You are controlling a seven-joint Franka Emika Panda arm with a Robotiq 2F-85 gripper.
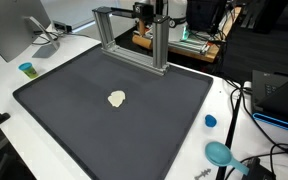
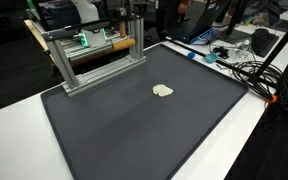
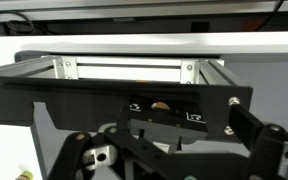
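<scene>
Metal frame (image 1: 161, 45) stands at the far edge of the dark mat (image 1: 84, 130), upright, with its opening empty. The gripper (image 3: 169, 145) hangs just above and behind its top bar, and in the wrist view the fingers look spread wide with nothing between them. A small brownish spot (image 3: 159, 105) sits low in that view; too blurred to name. Risk, as I judge it: the open fingers are so near the bar that a small drop or sideways drift could clip it, tipping the frame or shoving it off the mat's edge. Loose cables (image 2: 249, 70) along the surface (image 1: 4, 85) edge could snag the arm. A pale lump (image 1: 116, 98) lies alone mid-mat, well apart from the frame. Containers: a small teal cup (image 1: 26, 69) at one surface edge, contents not visible, and a teal scoop with a handle (image 1: 219, 152) at the near corner, which looks empty.
</scene>
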